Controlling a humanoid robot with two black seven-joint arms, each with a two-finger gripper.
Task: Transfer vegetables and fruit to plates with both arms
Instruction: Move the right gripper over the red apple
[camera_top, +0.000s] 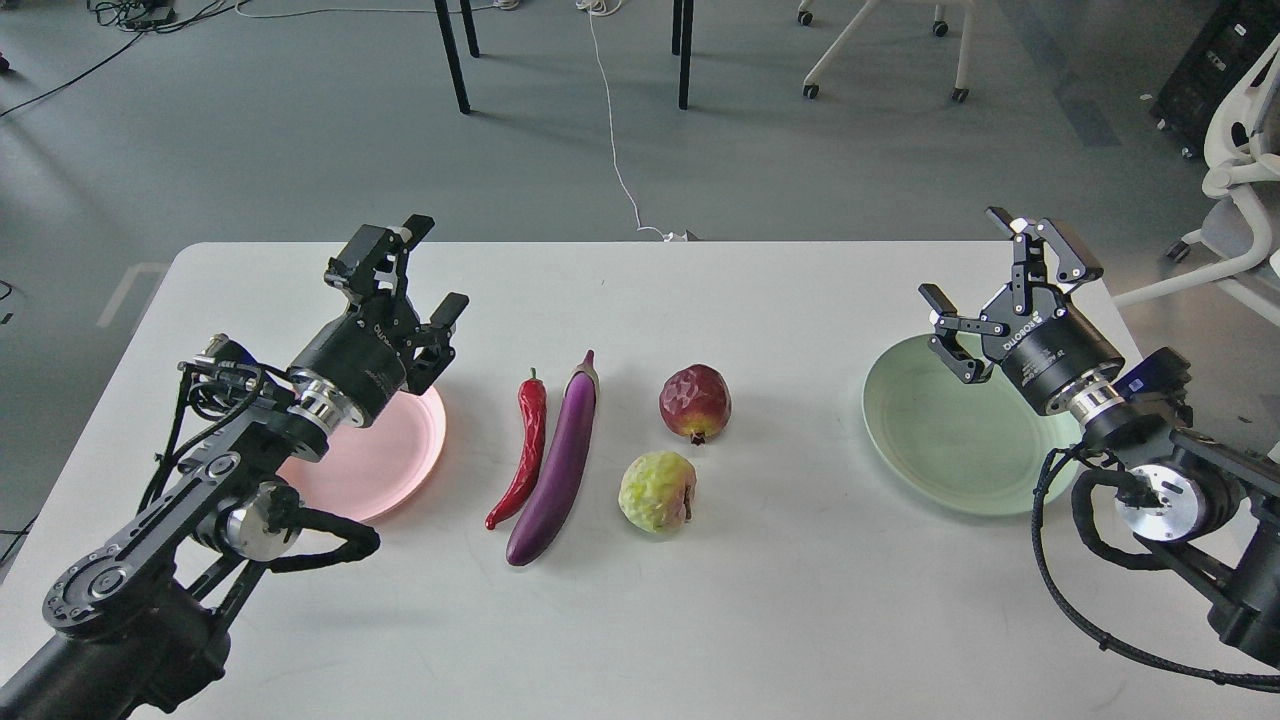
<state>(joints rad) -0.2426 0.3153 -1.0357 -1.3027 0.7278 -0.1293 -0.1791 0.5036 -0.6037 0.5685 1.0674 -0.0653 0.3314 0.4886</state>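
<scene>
A purple eggplant (559, 458) and a red chili pepper (524, 450) lie side by side in the middle of the white table (760, 620). To their right sit a dark red fruit (695, 403) and a yellow-green fruit (656, 491). The pink plate (385, 460) lies at the left, partly under my left arm. My left gripper (433, 268) hovers open over its far edge, holding nothing. At the right, the mint green plate (950, 430) is bare. My right gripper (968, 262) is open and empty above its far rim.
Beyond the table's far edge are grey floor, black table legs, a white cable (615, 150) and office chairs (1235, 210). Bare tabletop stretches in front of the produce and between the fruit and the green plate.
</scene>
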